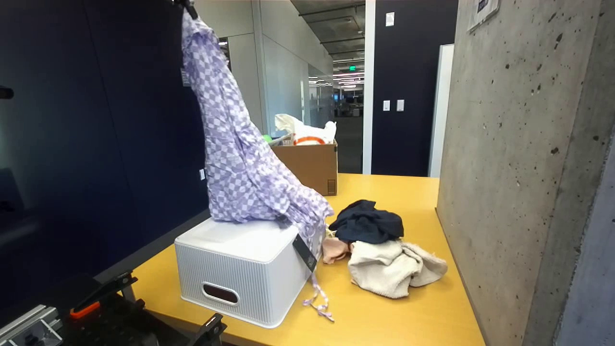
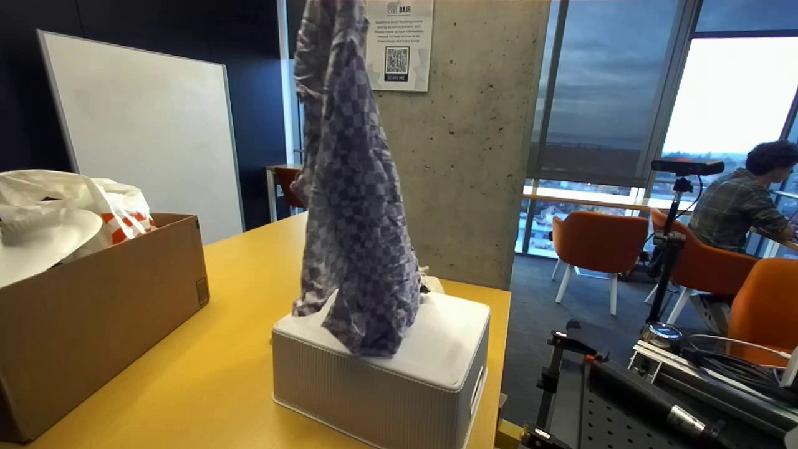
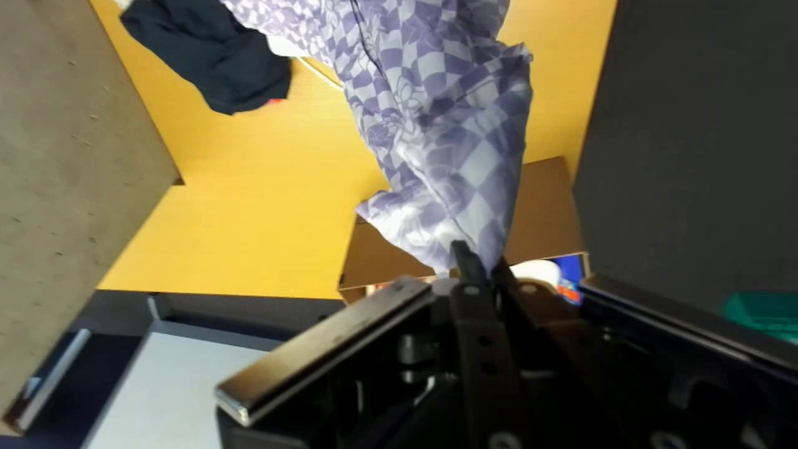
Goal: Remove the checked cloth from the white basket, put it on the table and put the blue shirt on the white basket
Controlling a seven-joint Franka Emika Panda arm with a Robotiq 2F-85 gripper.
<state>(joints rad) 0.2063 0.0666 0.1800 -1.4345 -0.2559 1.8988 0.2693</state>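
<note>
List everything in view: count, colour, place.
Table: one, yellow, mid-scene
Basket: one, white, on the table
Checked cloth: one, lilac and white, lower end over the basket
Blue shirt: one, navy, heaped beside the basket
Beige cloth: one, cream, same heap
Small cloth: one, peach, same heap
Tag: one, black, beside the basket
Box: one, brown, on the table
Bag: one, white-orange, in the box
Column: one, grey, beside the table
Poster: one, white, on the column
Whiteboard: one, white, background
Chairs: at least three, orange, background
Person: one, dark-haired, by the chairs
Camera: one, black, on a stand
Platform: one, black, beside the table
Gripper: one, black, shut on the checked cloth
</note>
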